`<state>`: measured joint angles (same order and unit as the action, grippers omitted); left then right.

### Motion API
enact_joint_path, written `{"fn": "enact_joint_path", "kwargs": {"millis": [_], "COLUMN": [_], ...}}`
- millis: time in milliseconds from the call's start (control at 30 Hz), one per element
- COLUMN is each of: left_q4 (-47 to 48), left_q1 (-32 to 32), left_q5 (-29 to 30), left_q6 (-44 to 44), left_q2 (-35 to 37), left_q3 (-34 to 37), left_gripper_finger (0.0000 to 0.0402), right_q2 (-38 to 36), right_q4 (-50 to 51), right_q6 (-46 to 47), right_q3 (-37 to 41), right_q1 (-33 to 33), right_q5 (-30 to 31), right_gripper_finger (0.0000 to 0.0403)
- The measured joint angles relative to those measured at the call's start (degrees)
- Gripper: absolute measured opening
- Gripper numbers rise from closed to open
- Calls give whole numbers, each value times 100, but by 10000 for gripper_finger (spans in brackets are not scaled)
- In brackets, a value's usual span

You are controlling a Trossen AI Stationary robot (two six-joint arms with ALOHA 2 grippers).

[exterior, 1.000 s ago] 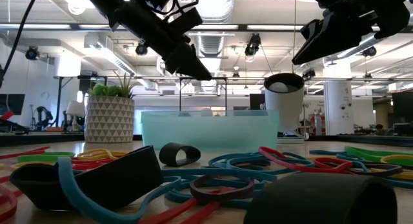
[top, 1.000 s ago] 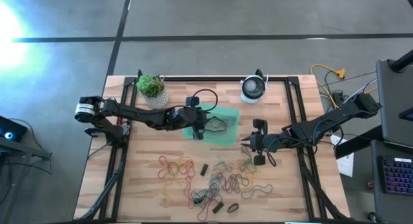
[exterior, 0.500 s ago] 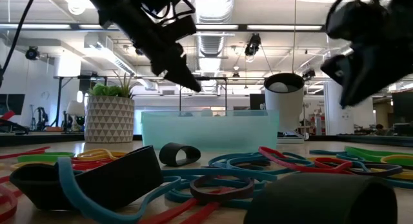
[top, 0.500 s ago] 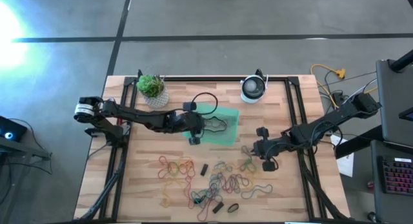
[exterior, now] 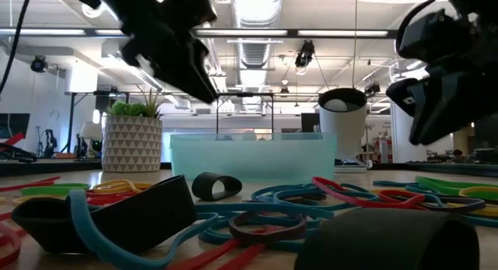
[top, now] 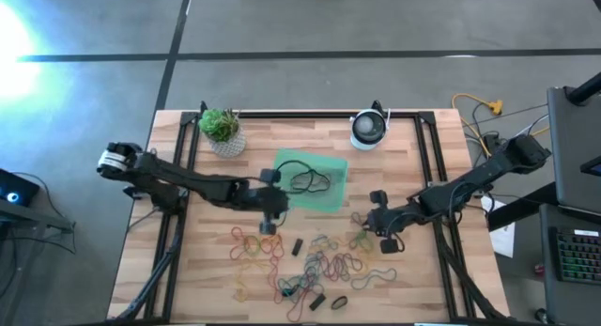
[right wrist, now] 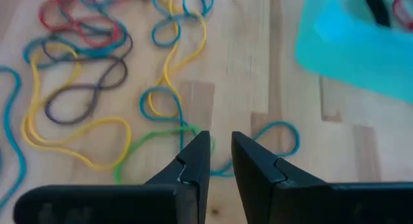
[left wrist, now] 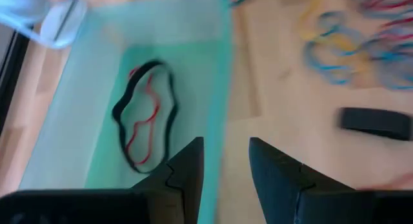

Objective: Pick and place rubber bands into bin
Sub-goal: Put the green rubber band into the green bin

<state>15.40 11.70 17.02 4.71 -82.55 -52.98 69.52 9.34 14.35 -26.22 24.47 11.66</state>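
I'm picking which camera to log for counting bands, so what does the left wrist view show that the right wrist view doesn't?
Only the left wrist view shows most of the bin's inside, where a black band and a red band lie, plus a dark wide band on the table. The right wrist view shows more of the big loose pile of yellow, red, blue and green bands. Both show a bin edge, bare wood, and that arm's own empty end effector, with a gap between its fingers.

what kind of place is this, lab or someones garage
Most likely a robotics lab or open workshop: exposed ceiling ducts and strip lights, a wooden table in a black frame on concrete floor, and cabling beside it.
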Motion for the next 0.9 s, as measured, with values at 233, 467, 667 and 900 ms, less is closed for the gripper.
{"fn": "enact_joint_path", "kwargs": {"millis": [233,467,667,900], "left_q4": [-20,-624,-1225,-1238], "left_q1": [817,1303,1364,1367], "left_q5": [1,22,41,42], "left_q6": [-422,-747,-745,-740], "left_q2": [679,1249,1504,1530], "left_q3": [325,859,1296,1350], "left_gripper_finger": [109,109,109,109], "right_q2": [765,1139,1074,1176], "right_q4": [-500,-518,-310,-55], "right_q6": [2,-3,-149,-256], "right_q3": [-37,-107,-333,-442], "right_q1": [139,144,144,140], "right_q5": [-19,29,38,84], "right_gripper_finger": [59,59,59,59]}}
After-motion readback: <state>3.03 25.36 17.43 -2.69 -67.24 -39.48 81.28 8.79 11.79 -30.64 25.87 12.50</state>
